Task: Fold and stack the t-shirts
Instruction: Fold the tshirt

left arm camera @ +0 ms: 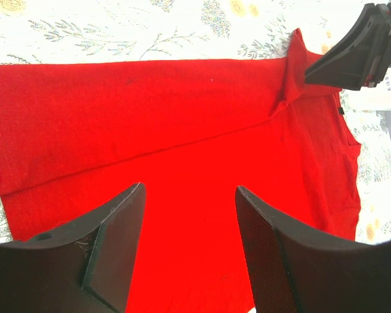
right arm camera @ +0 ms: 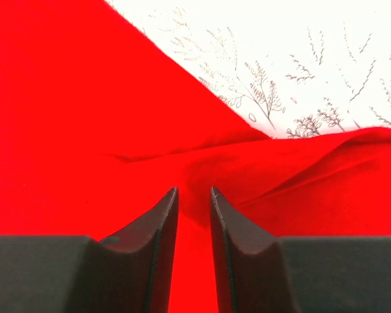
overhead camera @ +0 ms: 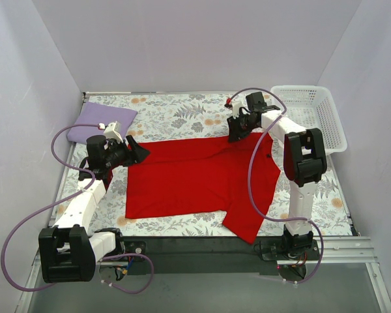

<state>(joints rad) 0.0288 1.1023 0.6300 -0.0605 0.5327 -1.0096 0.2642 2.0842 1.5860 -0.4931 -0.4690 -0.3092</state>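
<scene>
The red t-shirt (overhead camera: 189,179) lies spread flat on the floral cloth, one sleeve hanging toward the front right. The pale lavender t-shirt (overhead camera: 98,122) lies folded at the back left. My left gripper (overhead camera: 142,152) is open at the red shirt's left edge; in the left wrist view (left arm camera: 190,188) its jaws stand wide apart well above the red cloth (left arm camera: 150,111), holding nothing. My right gripper (overhead camera: 236,135) is at the shirt's far edge. In the right wrist view (right arm camera: 194,190) its jaws are nearly closed over the red cloth, pinching nothing. It also shows in the left wrist view (left arm camera: 313,70).
A white lattice basket (overhead camera: 319,114) stands at the back right. The grey floral-print cloth (overhead camera: 176,114) covers the table. White walls close in the left, back and right sides. Purple cables loop from both arms.
</scene>
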